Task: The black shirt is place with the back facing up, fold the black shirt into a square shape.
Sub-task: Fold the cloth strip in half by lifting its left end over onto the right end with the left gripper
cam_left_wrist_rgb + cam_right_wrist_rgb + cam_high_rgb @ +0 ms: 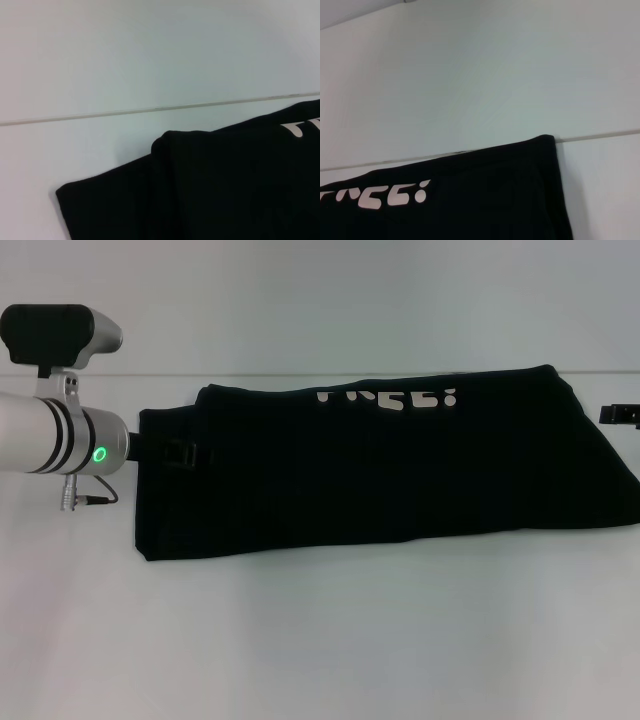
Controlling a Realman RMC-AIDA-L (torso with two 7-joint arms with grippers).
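The black shirt (380, 465) lies folded lengthwise across the far tabletop (320, 640), lettering at its far edge. Left end effector (180, 453) meets its left edge; the finger state is indeterminate. Near tabletop is open.

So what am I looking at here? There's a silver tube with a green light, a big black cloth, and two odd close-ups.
It's a two-armed robot folding laundry. The wide picture comes from a camera on its head, looking down at a white table. The silver tube is its left arm; its left gripper sits at the left end of the black shirt, dark against dark, so I can't tell whether it holds the cloth. Only a small black bit of the right gripper shows at the right edge. The shirt lies folded into a long band, white lettering along its far edge. The close-ups come from cameras on each wrist, showing the shirt's two ends.
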